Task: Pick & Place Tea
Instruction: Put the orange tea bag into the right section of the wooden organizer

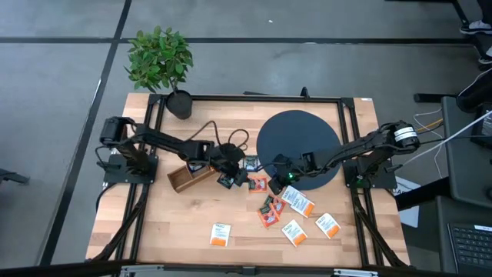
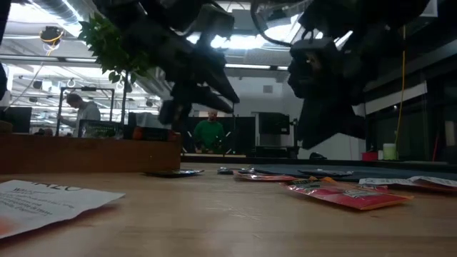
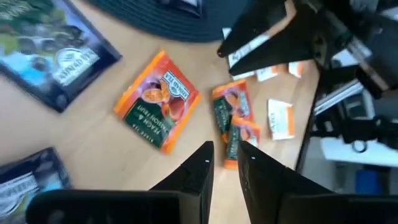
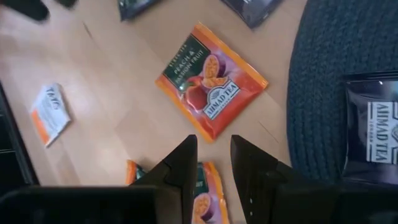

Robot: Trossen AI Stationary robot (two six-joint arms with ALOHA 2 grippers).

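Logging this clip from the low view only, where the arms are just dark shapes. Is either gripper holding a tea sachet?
Observer: No. The wrist views show a gap between the fingers of both the left gripper and the right gripper, with nothing in either.
Operator: What is the right one over?
Observer: A red-orange sachet lies flat on the wood just ahead of its fingers, beside the dark disc.
Operator: Anything on that disc?
Observer: One dark sachet lies on it.
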